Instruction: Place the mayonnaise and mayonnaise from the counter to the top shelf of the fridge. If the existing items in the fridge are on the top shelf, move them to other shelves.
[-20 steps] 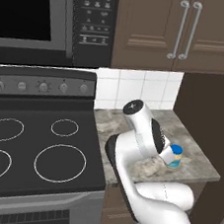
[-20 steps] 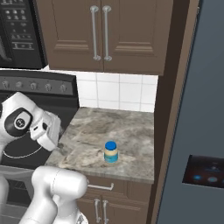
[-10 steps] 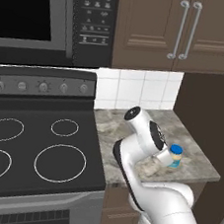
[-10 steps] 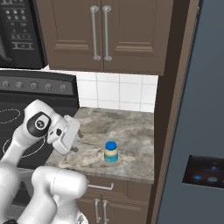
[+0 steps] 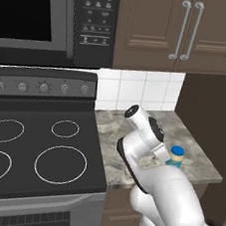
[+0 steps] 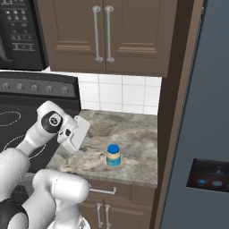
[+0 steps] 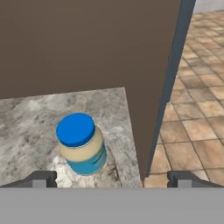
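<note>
Mayonnaise jar (image 7: 81, 148) on the marbled bench (image 6: 134, 134)
A blue lid, cream contents and a blue lower band are seen; it stands upright near the front edge, beside the fridge (image 6: 201, 112). The end effector (image 7: 111, 178) is spread wide, apart from it.

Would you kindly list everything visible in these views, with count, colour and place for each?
mayonnaise jar: one, cream with blue lid, upright on the counter near its front edge.
counter: one, grey-brown marbled, between stovetop and fridge.
fridge: one, dark blue-grey, right of the counter, door closed, lit black panel.
stovetop: one, black with white rings, left of the counter.
microwave: one, black, above the stovetop.
upper cabinets: brown with silver handles, above the counter.
wall tiles: white, behind the counter.
floor tiles: tan, in the hand view.
gripper: one, dark fingertips, open, by the jar.
</note>
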